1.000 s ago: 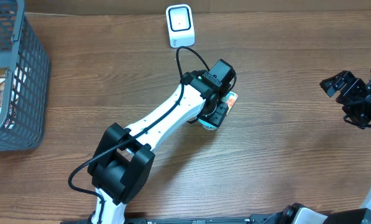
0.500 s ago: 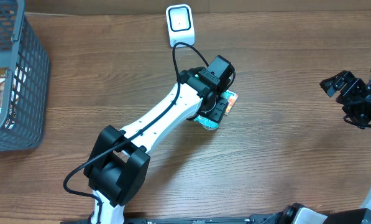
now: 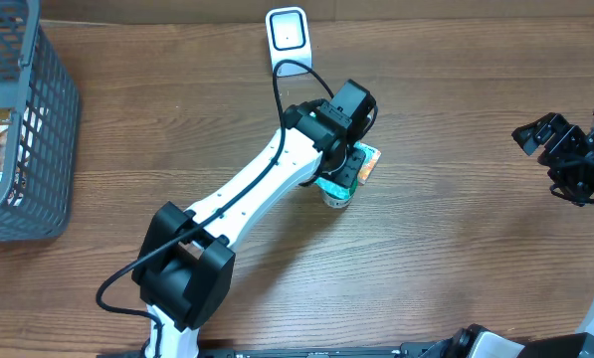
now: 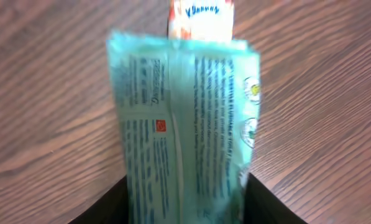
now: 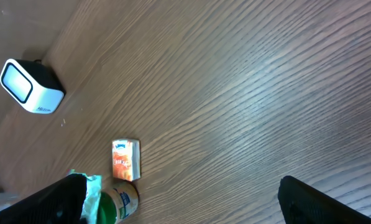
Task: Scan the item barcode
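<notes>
Now the left claw grips the teal packet by its sides, while the right claw gapes empty.

Basket far left on the table, scanner at the back, packet before it, carton just beside the packet

Overhead faces down; left wrist close; right wrist shares scanner.

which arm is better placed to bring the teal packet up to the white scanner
Left. The left tool straddles the teal packet, close to the white scanner. The right tool hangs open far off to the right, holding nothing.
</notes>
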